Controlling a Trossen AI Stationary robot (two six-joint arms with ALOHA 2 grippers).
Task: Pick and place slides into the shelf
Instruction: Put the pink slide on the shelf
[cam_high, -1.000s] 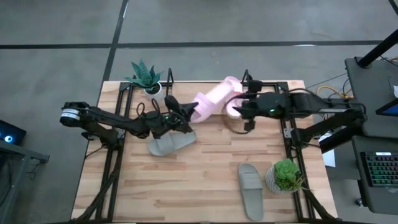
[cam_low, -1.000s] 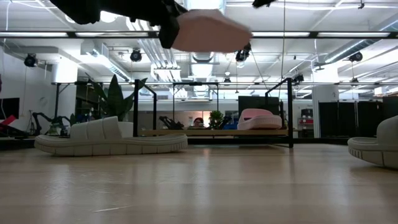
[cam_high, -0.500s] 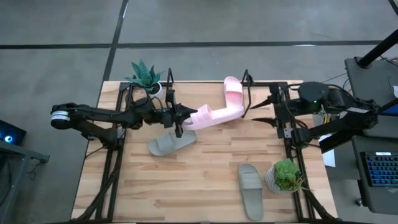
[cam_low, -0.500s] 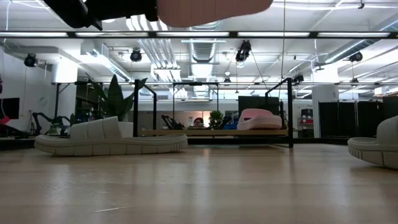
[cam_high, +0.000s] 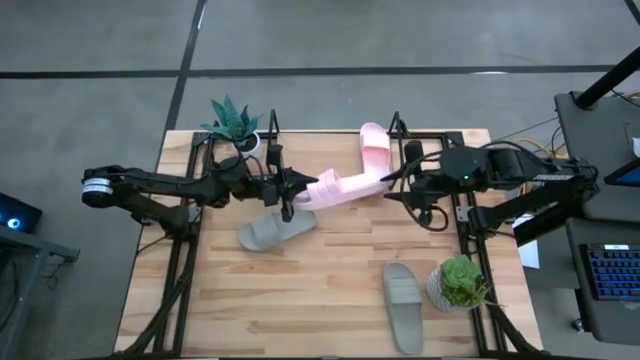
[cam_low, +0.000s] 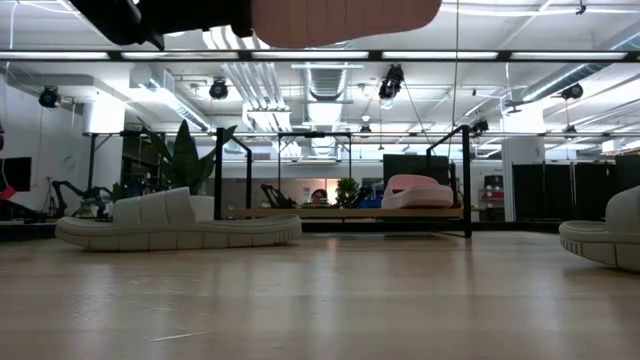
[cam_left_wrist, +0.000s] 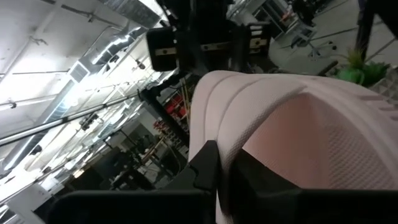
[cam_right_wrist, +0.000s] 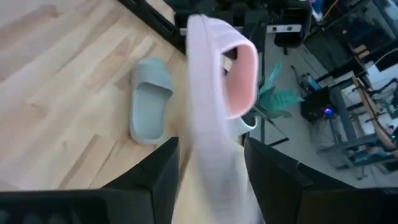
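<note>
Low view: held pink slide (cam_low: 345, 18) cut off by top edge. Right edge crops a grey-green slide (cam_low: 603, 240). Left gripper (cam_high: 291, 192) finger contact hidden.

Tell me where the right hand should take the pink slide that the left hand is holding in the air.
Probably the free end. The left hand clamps the pink slide at one end, so it sticks out towards the right hand. The right wrist view shows it edge-on between the open fingers. I would come straight along its length and close across the sole's thin edges, short of the strap.

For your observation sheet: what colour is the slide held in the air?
Pale pink slide; clearest in the high view.
</note>
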